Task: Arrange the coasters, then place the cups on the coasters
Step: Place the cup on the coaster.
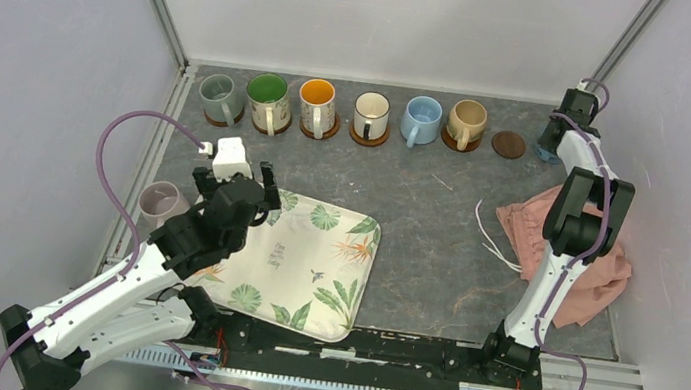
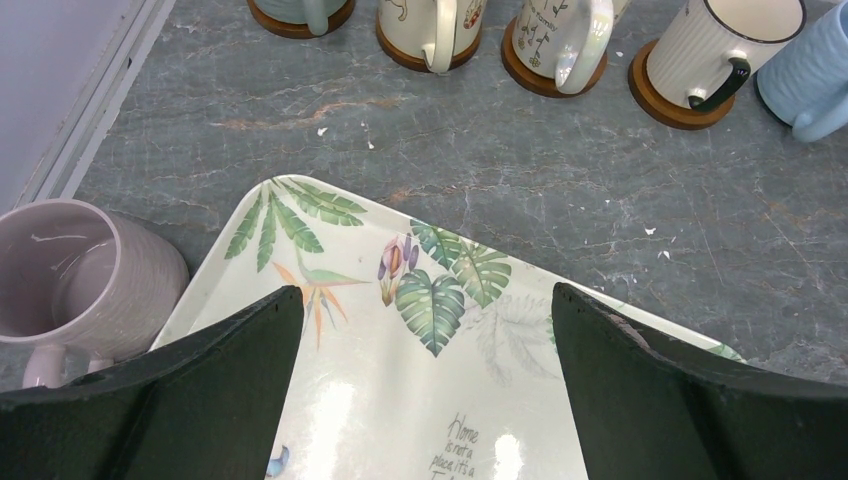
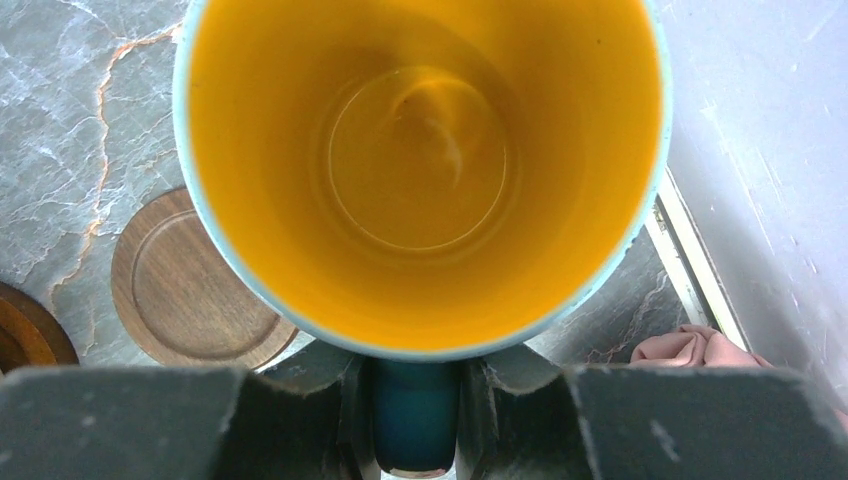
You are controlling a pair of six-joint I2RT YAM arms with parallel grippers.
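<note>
Six cups stand along the back, all but the light blue one on brown coasters: grey-green, floral green-inside, orange-inside, cream, light blue and tan. Right of them lies a bare dark coaster. My right gripper is shut on the handle of the blue cup with the orange inside, just right of that coaster. My left gripper hangs open over the tray's far corner. A pale pink cup stands left of it.
The leaf-print tray lies at the near middle. A pink cloth is crumpled around the right arm, with a white cord beside it. Metal rails and grey walls close in the table.
</note>
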